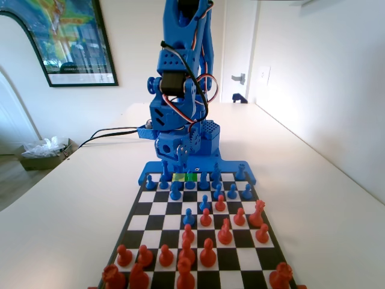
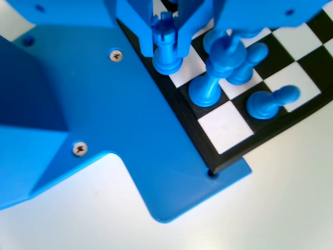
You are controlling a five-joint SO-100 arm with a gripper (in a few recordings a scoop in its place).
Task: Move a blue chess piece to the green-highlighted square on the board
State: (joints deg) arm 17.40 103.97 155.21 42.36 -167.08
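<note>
In the wrist view my gripper is shut on a blue chess piece with a notched top, its jaws tight against both sides. The piece's base is at a white square in the edge row of the board; I cannot tell whether it touches. In the fixed view the gripper hangs low over the board's far row. Just to the right of it lies the green-highlighted square, with a yellowish tint on the square to its left.
Other blue pieces stand close to the right of the held piece in the wrist view. In the fixed view blue pieces fill the far rows and red pieces the near rows. The arm's blue base stands behind the board.
</note>
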